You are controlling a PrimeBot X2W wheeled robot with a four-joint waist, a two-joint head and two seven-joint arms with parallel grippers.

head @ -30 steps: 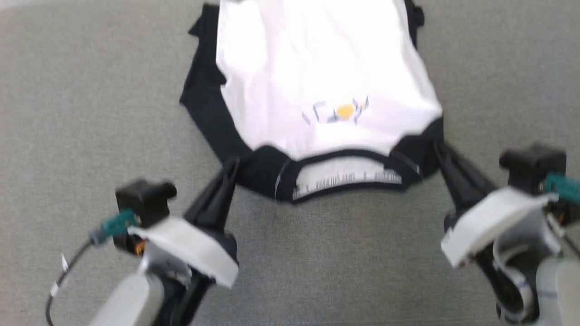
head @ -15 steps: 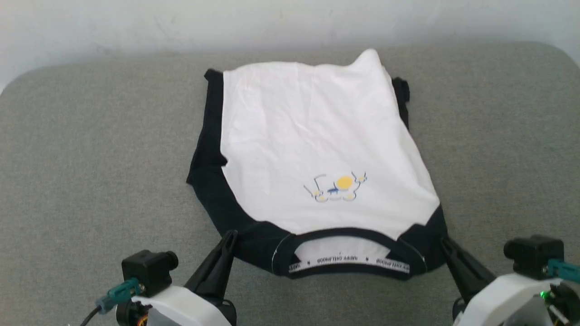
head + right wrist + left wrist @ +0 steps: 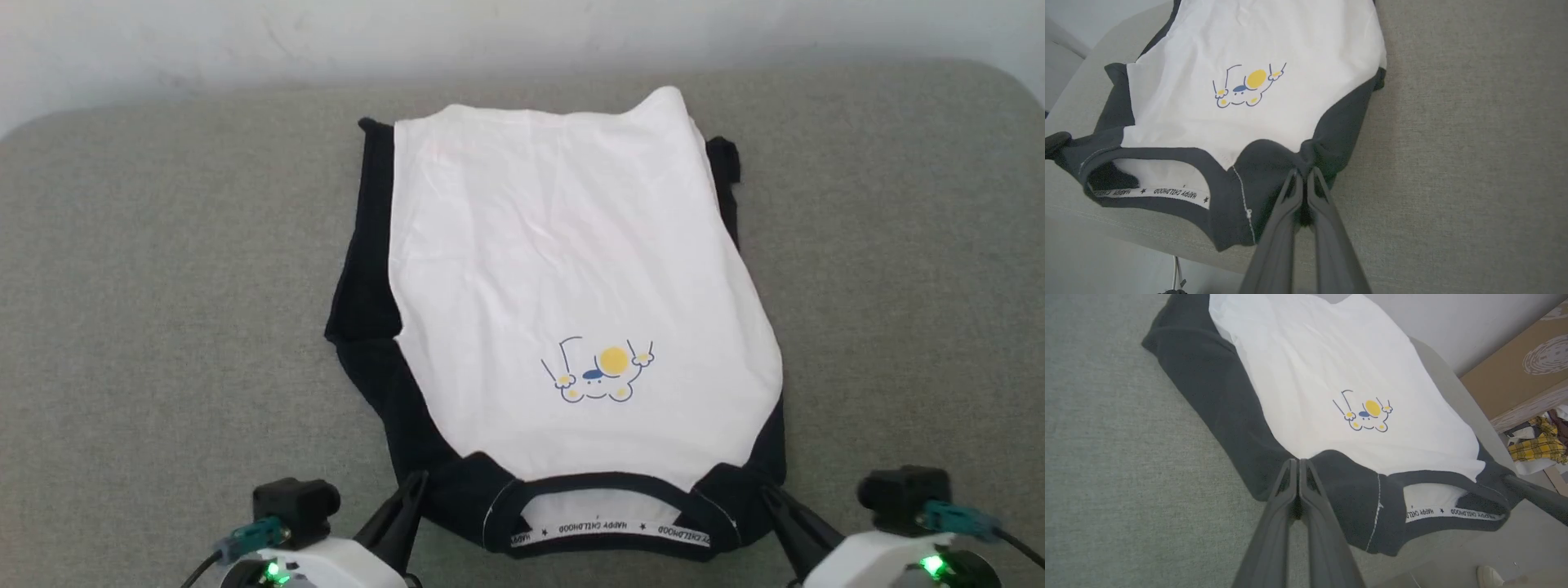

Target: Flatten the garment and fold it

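The garment (image 3: 571, 269) lies face up on the grey padded surface (image 3: 163, 286). Its neck band (image 3: 608, 529) is at the end nearest the robot, and its long axis runs straight away from that band to the hem at the far end. The chest print (image 3: 598, 376) sits just beyond the neck band. The black sleeves are tucked along both long sides.

The left gripper (image 3: 415, 483) is just to the left of the neck band, its fingers pressed together on the black shoulder cloth. The right gripper (image 3: 769, 494) mirrors it just to the right of the neck band. Its fingers are likewise pinched shut, with the shoulder cloth puckered at their tips.

Neither arm is nearer: the two holds flank the neck band at about the same level. The whole body of the shirt stretches ahead of both sets of fingers. A fold would likely carry the neck band end forward along that axis toward the hem, both arms travelling evenly so the shoulders stay square.
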